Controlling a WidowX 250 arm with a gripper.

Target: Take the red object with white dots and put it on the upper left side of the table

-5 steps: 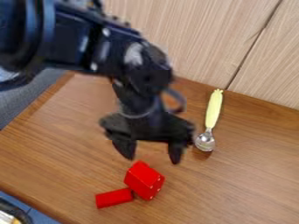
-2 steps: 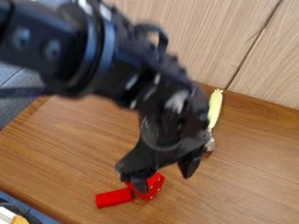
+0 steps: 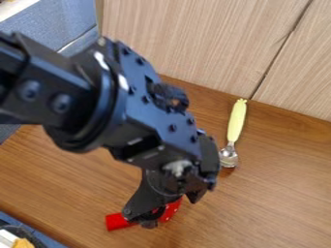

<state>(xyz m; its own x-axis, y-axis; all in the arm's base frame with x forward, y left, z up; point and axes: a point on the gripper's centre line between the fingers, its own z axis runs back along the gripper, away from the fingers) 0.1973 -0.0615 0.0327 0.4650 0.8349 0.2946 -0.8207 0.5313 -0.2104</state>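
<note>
Gripper [image 3: 172, 210]: released, fingers apart, hanging down right over the red object with white dots [image 3: 171, 209]. One finger on its left, the other up and right of it in the camera view. Can't tell if either finger touches it. Black arm [image 3: 71, 97] comes in from the upper left of the dotted object, slanting down to it, wrist above it.

Dotted object: on the wooden table [image 3: 278, 193], partly hidden by gripper; red face with white dots visible between the fingers. Red cylinder [image 3: 117, 222]: lying just left of dotted object, right end covered by gripper; can't tell if the two touch.

Spoon [image 3: 236, 123]: up and right of dotted object, well apart, on table. Yellow handle points away from dotted object, metal bowl is the nearer end.

Light wood panel [image 3: 194, 43]: behind table, beyond dotted object. Dark round item [image 3: 36, 236] with white and orange contents: far left and below dotted object, cut off by view edge.
</note>
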